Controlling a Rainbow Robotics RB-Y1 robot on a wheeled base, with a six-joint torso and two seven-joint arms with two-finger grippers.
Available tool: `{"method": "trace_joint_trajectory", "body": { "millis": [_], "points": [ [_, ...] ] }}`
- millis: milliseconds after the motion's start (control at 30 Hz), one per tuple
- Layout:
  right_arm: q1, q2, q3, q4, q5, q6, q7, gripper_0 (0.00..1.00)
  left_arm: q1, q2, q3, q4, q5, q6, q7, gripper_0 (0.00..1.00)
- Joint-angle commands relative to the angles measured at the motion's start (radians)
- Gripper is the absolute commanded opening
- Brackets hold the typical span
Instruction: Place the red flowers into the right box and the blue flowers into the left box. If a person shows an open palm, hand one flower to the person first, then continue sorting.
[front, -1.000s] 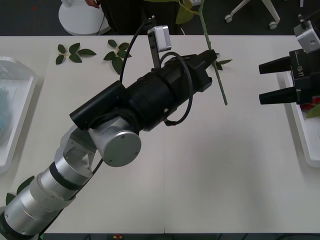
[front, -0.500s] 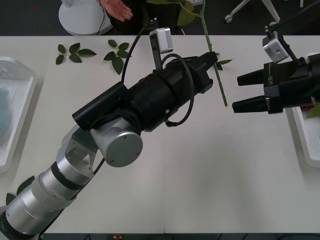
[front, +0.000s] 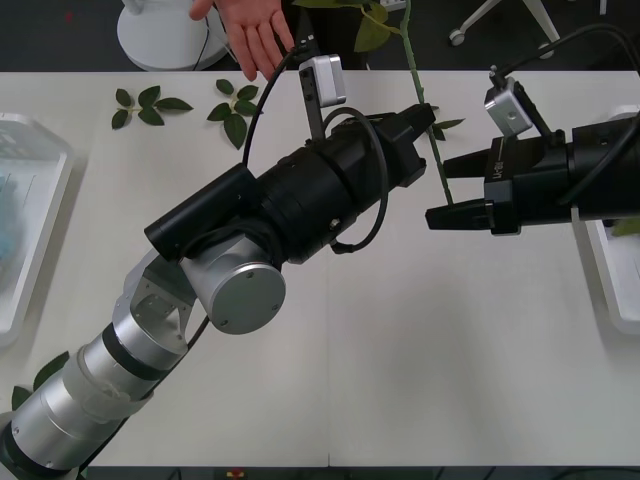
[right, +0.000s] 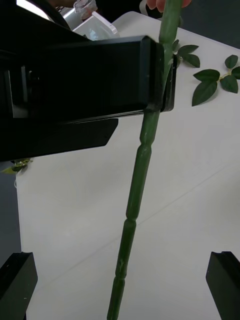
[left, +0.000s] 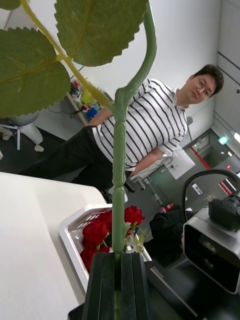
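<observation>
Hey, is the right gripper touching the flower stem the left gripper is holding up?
Apart. In the right wrist view, the right gripper has its fingers open, with white table visible between each finger and the stem.

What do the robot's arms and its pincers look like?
The left arm is silver metal tubes with round joint caps, then fat and black near its pincer, with black cables looping round. A small white camera box sits on each wrist. The right pincer has flat black fingers and white lettering.

The left arm stretches forward over mid-table, its left gripper (front: 428, 118) clamped tight. The right arm reaches in from the right, the right gripper (front: 443, 193) spread wide just beside the left one.
</observation>
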Motion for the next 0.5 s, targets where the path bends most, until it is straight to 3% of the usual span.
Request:
{"method": "trace_joint_trajectory", "body": {
  "millis": [33, 500],
  "points": [
    [-0.008, 0.059, 0.021, -0.035, 0.041, -0.016, -0.045, 1.00, -0.044, -0.026, -0.014, -0.015, -0.010, -0.018, 0.035, 0.00],
    [-0.024, 0.079, 0.038, -0.040, 0.058, -0.034, -0.076, 1.00, -0.044, -0.026, -0.014, -0.015, -0.010, -0.018, 0.035, 0.00]
  ]
}}
